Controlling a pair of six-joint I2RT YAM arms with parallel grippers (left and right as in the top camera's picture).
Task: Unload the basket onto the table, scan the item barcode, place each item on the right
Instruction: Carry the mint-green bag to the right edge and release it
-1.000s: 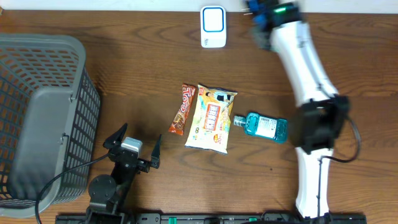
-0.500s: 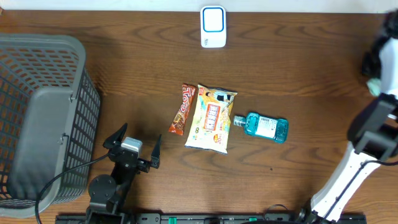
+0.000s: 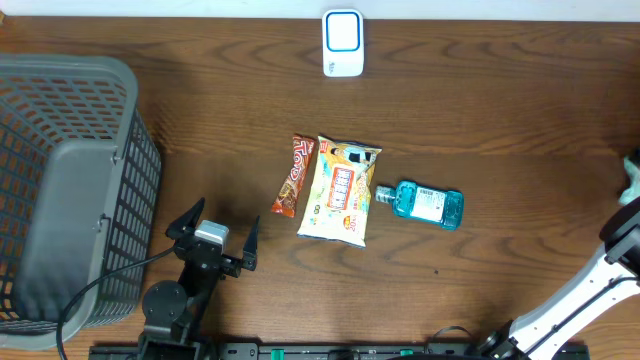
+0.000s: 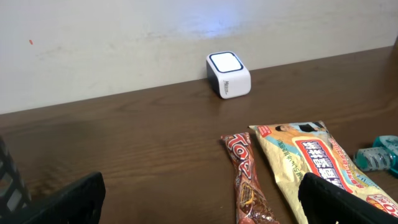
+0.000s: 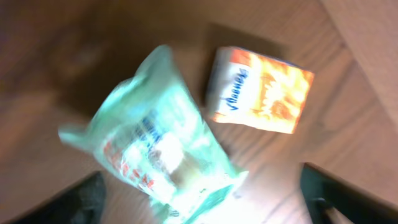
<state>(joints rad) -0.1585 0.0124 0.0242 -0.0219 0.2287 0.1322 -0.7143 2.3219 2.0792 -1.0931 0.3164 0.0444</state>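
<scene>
Scanner: sitting at the table's far edge, face upward, likely so barcodes can pass over it.
Unscanned items: chocolate bar, snack bag and blue bottle are lying side by side mid-table, within both arms' reach.
Right gripper: hanging beyond the right edge, fingers spread and gripping nothing, over a blurred green packet beside an orange box, probably the done pile.
Left gripper: hovering near the front edge, fingers wide apart, empty.

The dark wooden table carries a white scanner at 12 o'clock, by the far edge, and a grey basket at 9 o'clock. Near the centre lie three items in a row (packed close together): a candy bar toward 9 o'clock, a snack bag in the middle, and a blue bottle toward 3 o'clock.
</scene>
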